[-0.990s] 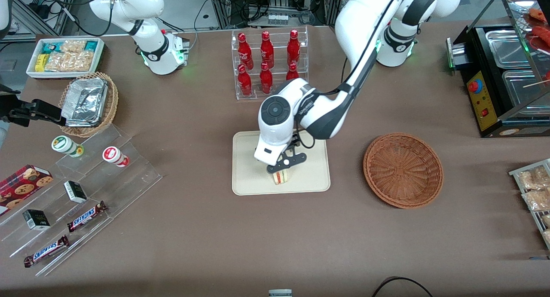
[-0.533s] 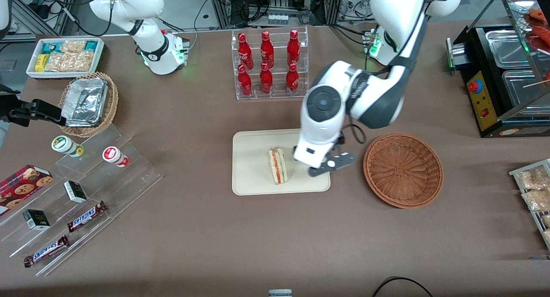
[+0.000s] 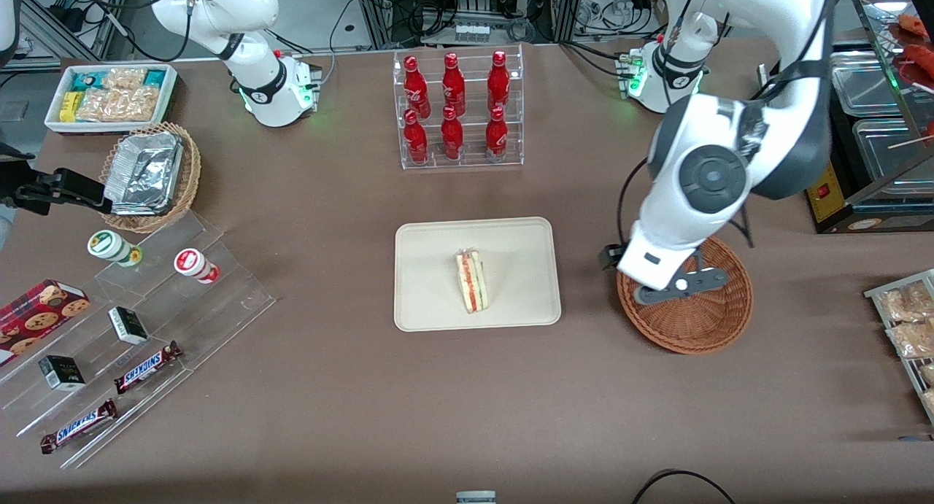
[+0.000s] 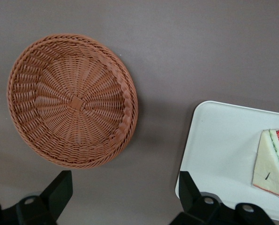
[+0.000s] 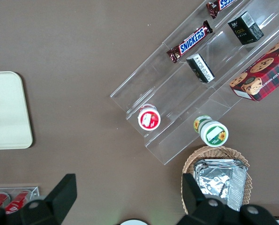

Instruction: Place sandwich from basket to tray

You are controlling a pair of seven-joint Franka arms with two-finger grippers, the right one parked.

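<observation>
Change: a second ago my gripper [image 3: 680, 285] stood clamped over the sandwich [image 3: 472, 281] on the tray [image 3: 438, 241]; now it hangs above the basket [image 3: 719, 325], sandwich left there.
Claw: released, fingers [image 4: 59, 186] spread wide, nothing between them.
Sandwich: resting on the tray, near its center in the front view.
Basket: bare inside.
Meaning: placement looks done.
Surroundings: bottle rack [image 3: 456, 110] at the tray's 12 o'clock, well apart.
Obstruction: none near the tray.
</observation>
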